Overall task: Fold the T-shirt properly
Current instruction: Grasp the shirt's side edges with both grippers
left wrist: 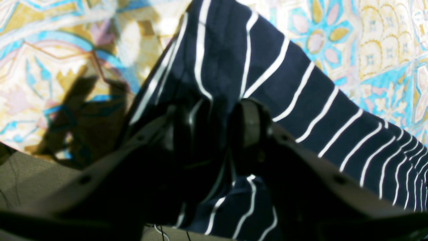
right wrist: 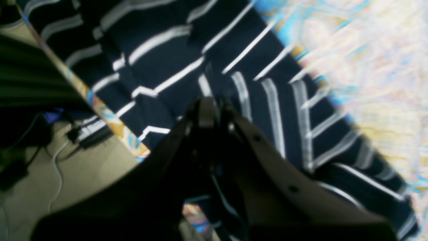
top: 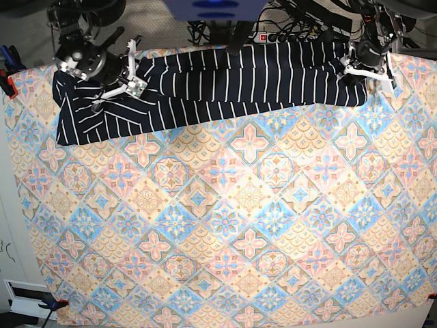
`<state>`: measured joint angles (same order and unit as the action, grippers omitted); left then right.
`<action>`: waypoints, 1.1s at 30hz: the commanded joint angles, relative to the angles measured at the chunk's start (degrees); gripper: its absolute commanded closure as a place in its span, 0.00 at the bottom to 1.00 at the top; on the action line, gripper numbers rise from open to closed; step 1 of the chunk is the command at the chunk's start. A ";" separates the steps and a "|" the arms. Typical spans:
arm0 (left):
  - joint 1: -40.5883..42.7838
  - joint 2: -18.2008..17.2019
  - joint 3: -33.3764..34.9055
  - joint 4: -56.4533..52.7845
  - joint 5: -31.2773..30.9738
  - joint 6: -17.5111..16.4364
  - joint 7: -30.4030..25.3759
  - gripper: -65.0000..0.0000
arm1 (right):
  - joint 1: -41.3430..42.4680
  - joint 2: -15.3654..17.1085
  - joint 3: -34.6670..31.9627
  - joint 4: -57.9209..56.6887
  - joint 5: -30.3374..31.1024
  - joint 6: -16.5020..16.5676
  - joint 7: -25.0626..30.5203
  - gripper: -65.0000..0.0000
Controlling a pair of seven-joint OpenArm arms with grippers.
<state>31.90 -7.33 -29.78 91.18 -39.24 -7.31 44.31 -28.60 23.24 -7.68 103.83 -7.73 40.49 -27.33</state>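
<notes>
Judging by the lie of the cloth, you have the dark navy cotton-looking T-shirt with thin white pinstripes [top: 225, 82] gathered into a long, narrow band, but not a finished fold. It stretches from right to left along the near side, the arms' side, of the worktop, on the pastel patterned tablecloth [top: 225, 205].

The middle of your band looks fairly even. Its right end is wider, with uneven layers and creases, and its left end is bunched. Neither end is brought in over the middle, so I'd call your lengthwise narrowing mostly done, with the compact folding still left.

Your left gripper [left wrist: 212, 117] is released, its fingers apart around a ridge of shirt at the left end. Your right gripper [right wrist: 215, 110] has its tips close together over the fabric at the right end; you cannot tell from the blur whether they pinch it.

What probably remains for you is to flatten those ends, line up the long edges, then fold the band across its length into a neat packet.
</notes>
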 commanded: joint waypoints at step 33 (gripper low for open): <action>3.40 -9.94 -2.44 7.51 0.69 0.59 10.85 0.43 | 13.08 -0.78 -3.61 -19.48 0.12 -0.49 -2.07 0.95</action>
<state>34.96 -16.43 -31.75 98.28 -38.39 -6.48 55.46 -15.29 22.22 -11.05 84.71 -5.48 40.73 -26.81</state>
